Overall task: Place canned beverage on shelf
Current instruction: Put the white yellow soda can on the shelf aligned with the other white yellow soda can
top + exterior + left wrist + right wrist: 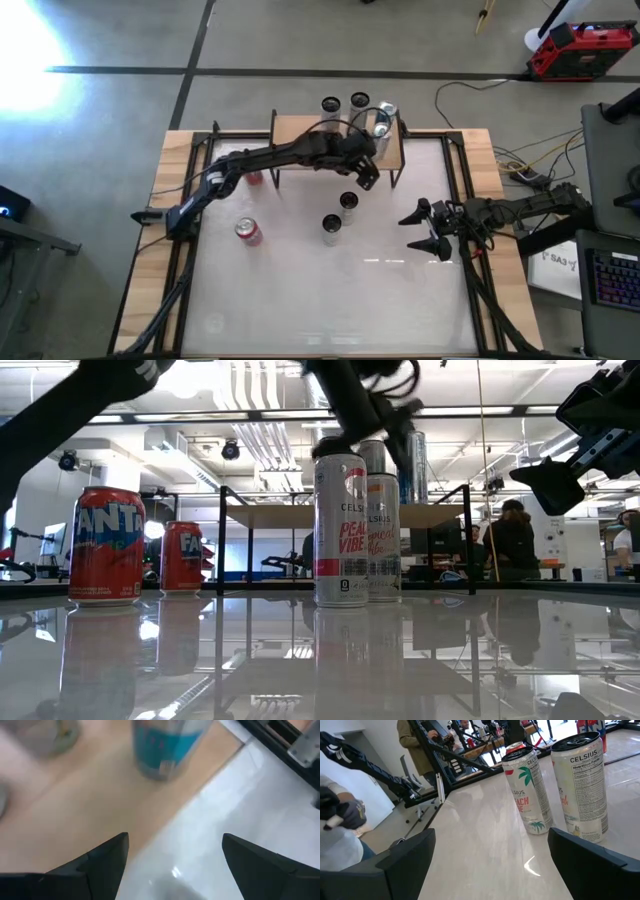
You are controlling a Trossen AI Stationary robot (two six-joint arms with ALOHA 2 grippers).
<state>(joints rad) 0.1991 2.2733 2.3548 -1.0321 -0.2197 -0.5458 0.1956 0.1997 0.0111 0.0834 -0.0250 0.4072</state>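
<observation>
left claw (366, 178) open, empty, at shelf (300, 130) edge | nearest upright can (348, 203) just beside | right claw (425, 228) open, farther

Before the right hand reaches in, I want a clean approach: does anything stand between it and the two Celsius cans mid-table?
Nothing visible does. The open right hand faces the Celsius cans across bare table. The left hand hangs farther back, at the front edge of the shelf, off that line.
</observation>
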